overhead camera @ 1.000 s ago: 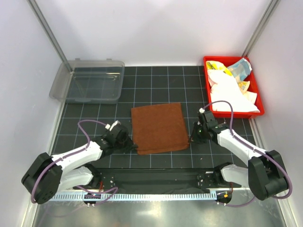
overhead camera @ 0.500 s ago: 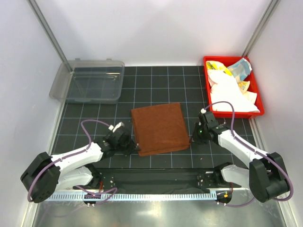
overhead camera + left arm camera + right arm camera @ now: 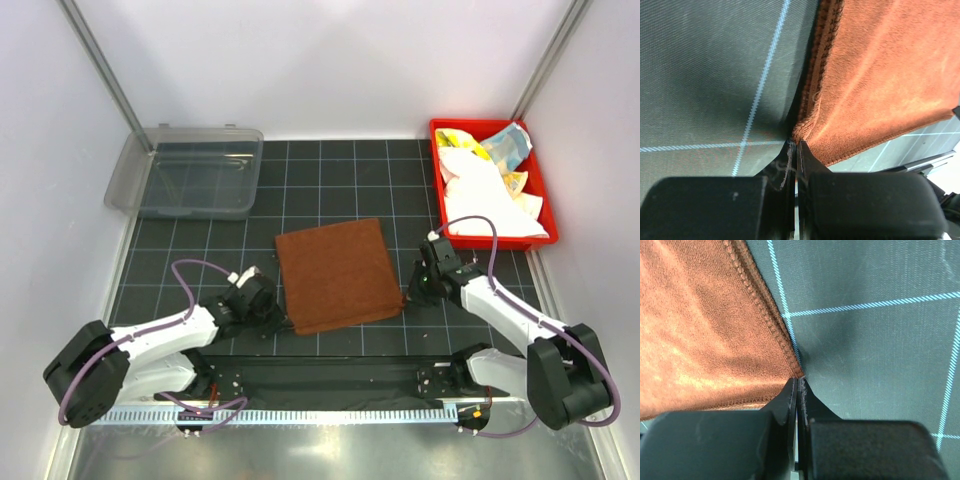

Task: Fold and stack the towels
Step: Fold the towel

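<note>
Pinching tight with the left gripper (image 3: 285, 322) on the near left corner of the rust-brown towel (image 3: 337, 272), closed right down onto the stitched hem in the wrist view. Same story over at the right gripper (image 3: 405, 297): squeezed together on the near right corner, with the hemmed edge running away up the frame from the black fingertips (image 3: 812, 407). Holding both corners low over the black gridded mat (image 3: 330, 180). Lying flat mid-mat between the two arms, a touch skewed against the grid lines. Possibly folded double, going by what looks like a second hem along the left edge in the left wrist camera, though too close and blurred to call for sure. Out beyond, at the far right corner: a red tray (image 3: 510, 242) heaped with the other towels, namely a white one (image 3: 485, 195) across the middle, a pale yellow patterned one (image 3: 458, 140) at the back left and a light-blue one (image 3: 508, 143) at the back right. Over at the far left, well apart from all that, a clear plastic bin (image 3: 195, 175), overlapping the mat's far left corner.
</note>
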Available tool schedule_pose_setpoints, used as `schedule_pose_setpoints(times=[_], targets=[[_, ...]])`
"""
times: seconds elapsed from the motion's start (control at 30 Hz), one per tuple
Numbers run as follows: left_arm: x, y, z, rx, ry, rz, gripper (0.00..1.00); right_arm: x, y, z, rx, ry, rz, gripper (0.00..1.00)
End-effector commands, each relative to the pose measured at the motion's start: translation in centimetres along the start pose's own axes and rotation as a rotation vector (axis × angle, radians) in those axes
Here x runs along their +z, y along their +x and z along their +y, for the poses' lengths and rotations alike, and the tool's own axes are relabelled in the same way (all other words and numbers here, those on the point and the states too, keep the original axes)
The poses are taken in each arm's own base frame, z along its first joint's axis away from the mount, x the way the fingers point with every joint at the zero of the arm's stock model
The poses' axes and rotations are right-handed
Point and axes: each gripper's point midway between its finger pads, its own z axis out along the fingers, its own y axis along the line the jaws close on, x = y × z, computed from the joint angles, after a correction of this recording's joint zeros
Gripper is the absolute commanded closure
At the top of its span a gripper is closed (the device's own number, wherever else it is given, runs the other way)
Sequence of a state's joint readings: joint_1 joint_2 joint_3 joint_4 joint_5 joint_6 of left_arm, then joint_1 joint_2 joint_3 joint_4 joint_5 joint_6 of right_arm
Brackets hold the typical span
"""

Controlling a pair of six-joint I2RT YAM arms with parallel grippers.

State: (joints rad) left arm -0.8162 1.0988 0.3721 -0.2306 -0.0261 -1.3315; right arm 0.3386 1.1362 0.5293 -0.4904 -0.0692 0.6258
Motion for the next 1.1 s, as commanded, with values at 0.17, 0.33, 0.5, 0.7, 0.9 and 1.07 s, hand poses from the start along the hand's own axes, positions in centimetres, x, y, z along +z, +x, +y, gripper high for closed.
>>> schedule_pose_setpoints(times=[0.17, 0.33, 0.5, 0.7, 0.9, 1.07], targets=[[-0.7, 0.5, -0.7, 0.021, 0.038, -0.004, 0.53, -0.5, -0.6, -0.1, 0.05, 0.007, -0.048, 0.85], [-2.8, 0.3, -3.9, 0.058, 0.144, 0.003, 0.38, -1.7, -1.7, 0.9, 0.049, -0.011, -0.071, 0.69], [-3.3, -0.4, -6.9, 0.1, 0.231, -0.021, 0.45, -2.8, -3.4, 3.2, 0.038, -0.075, -0.085, 0.69], [0.1, 2.6, -5.7, 0.092, 0.17, 0.117, 0.62, -1.2, -2.7, 5.2, 0.011, -0.162, -0.001, 0.73], [1.1, 3.9, -2.3, 0.04, 0.059, 0.135, 0.65, 0.7, 0.2, 2.5, 0.074, -0.114, 0.019, 0.73], [-2.5, 0.9, -4.3, 0.085, 0.055, 0.019, 0.54, 0.5, 2.7, 1.3, 0.142, -0.107, 0.02, 0.73]])
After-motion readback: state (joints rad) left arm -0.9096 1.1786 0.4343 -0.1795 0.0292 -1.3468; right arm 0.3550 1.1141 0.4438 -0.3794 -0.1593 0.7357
